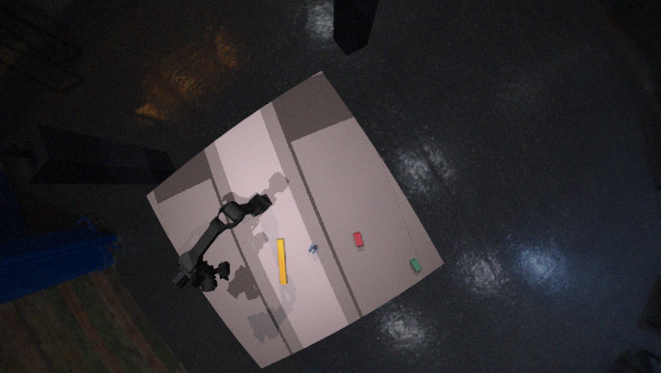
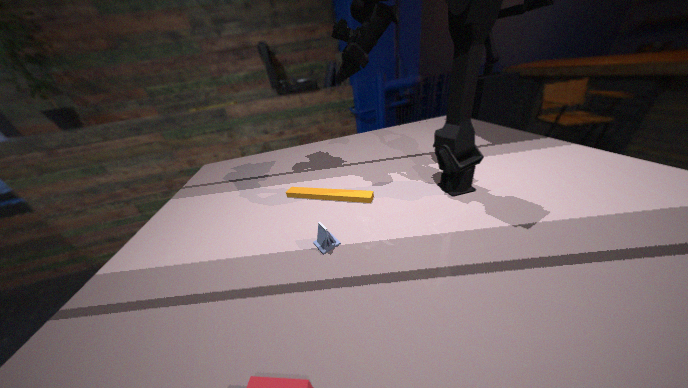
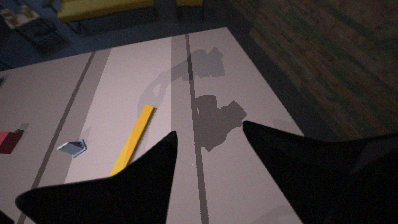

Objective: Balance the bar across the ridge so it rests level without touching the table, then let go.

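Note:
A long yellow bar (image 1: 281,261) (image 2: 330,194) (image 3: 134,139) lies flat on the pale table (image 1: 365,183) (image 2: 500,325) (image 3: 45,90). A small blue-grey ridge wedge (image 1: 313,248) (image 2: 326,238) (image 3: 74,147) stands upright a short way from the bar's middle, not touching it. My gripper (image 1: 263,202) (image 2: 456,187) (image 3: 210,130) is open and empty. It hangs high above the table's edge, off one long side of the bar, apart from it. In the wrist view the bar and the ridge lie ahead and to the left of my two dark fingers.
A red block (image 1: 357,238) (image 2: 280,382) (image 3: 9,141) lies on the table beyond the ridge. A green block (image 1: 415,264) lies near the table's corner. Dark stripes and arm shadows cross the table. The table edge is close on the wrist view's right.

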`<state>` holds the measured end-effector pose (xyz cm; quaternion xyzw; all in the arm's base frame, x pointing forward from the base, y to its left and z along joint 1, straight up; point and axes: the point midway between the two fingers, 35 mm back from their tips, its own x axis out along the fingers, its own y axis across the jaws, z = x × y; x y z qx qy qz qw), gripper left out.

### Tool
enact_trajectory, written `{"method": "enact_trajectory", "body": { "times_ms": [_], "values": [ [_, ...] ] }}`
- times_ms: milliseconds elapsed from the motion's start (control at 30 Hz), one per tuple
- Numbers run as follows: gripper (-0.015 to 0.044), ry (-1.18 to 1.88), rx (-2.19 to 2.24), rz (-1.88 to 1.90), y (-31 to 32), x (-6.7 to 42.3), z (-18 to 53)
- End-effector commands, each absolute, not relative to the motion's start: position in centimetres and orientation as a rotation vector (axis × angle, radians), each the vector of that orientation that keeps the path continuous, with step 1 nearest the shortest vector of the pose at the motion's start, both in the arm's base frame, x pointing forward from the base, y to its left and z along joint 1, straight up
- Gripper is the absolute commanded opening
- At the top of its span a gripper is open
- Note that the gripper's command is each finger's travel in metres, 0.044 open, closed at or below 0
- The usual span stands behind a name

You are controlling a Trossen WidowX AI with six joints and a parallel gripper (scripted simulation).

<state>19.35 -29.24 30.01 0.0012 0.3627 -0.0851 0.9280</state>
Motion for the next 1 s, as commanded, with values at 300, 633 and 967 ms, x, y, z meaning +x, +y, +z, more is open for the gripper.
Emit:
{"method": "enact_trajectory", "body": {
  "times_ms": [300, 633, 967],
  "values": [
    [0.0315, 0.876, 0.169, -0.135, -26.5, 23.1, 26.0],
    [0.0315, 0.998, 0.289, -0.132, -23.7, 25.7, 23.0],
    [0.0315, 1.126, 0.377, -0.153, -20.4, 27.7, 20.1]
  ]
}}
